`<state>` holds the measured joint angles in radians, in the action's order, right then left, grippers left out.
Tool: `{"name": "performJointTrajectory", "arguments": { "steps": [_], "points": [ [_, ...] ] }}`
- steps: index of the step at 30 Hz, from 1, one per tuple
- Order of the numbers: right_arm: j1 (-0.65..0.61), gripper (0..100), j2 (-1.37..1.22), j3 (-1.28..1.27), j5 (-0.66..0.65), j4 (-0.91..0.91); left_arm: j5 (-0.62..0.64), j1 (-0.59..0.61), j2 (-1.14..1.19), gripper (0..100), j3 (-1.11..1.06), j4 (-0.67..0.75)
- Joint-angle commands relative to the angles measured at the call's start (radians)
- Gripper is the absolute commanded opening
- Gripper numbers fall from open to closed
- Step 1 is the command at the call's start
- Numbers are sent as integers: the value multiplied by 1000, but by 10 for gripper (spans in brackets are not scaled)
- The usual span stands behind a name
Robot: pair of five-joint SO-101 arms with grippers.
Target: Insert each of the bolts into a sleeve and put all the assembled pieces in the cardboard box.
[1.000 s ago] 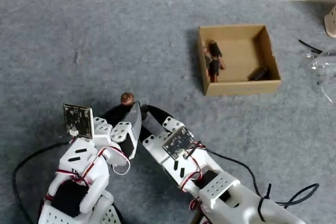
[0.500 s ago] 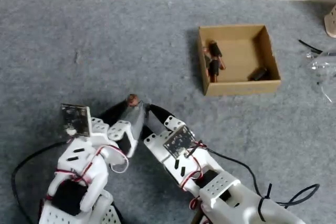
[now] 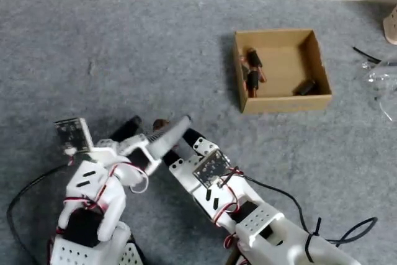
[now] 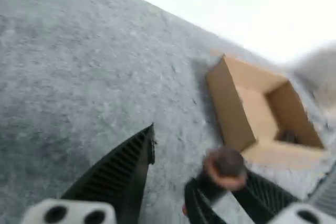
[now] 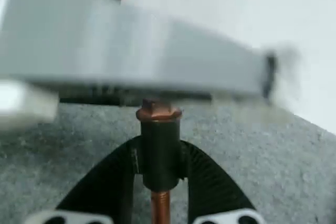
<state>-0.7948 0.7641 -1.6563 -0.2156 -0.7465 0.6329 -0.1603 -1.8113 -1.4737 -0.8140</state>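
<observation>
A grey, felt-covered worktop (image 3: pixel 124 41) is seen from above, with both arms set at its near edge. The right gripper (image 3: pixel 181 142) is closed firmly on a black cylindrical sleeve (image 5: pixel 159 150). A copper-coloured hex-head bolt (image 5: pixel 159 113) is seated in that sleeve: its head is shown above the sleeve and its threaded shank below, between the black fingers (image 5: pixel 207 182). The assembled piece is held clear of the worktop, near the near edge and left of the middle.

The left gripper (image 3: pixel 160 121) is spread wide. Its black finger (image 4: pixel 126 169) is placed to one side of the bolt head, and its pale jaw is laid across just beyond the head, so that the far side of the worktop is largely screened in the right wrist view. Whether the left jaws touch the piece cannot be told.

An open-topped brown cardboard box (image 3: pixel 282 102) is set well apart from the arms, towards the far right corner. Two further bolt-and-sleeve pieces (image 3: pixel 253 72) are laid along its left wall, and a small dark part (image 3: pixel 304 87) is seen by its near right corner. A tangle of clear plastic and thin black wire (image 3: pixel 376 69) is found at the right edge, and a black cable (image 3: pixel 347 234) is looped at the near right corner.
</observation>
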Motion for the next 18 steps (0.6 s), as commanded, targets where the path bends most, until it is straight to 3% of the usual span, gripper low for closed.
{"name": "performJointTrajectory", "arguments": {
  "steps": [1, 7, 14, 18],
  "points": [
    [-2, 4, 7, -25, -11, -36, 25, 47, -12, 438, 61, 23],
    [15, 4, 7, -22, -9, -36, 25, 74, -12, 335, 61, 25],
    [74, 4, 15, -18, -6, -36, 18, 269, -12, 15, -36, 189],
    [76, 4, 8, -19, -5, -36, -77, 338, -12, 37, -203, 384]
  ]
}}
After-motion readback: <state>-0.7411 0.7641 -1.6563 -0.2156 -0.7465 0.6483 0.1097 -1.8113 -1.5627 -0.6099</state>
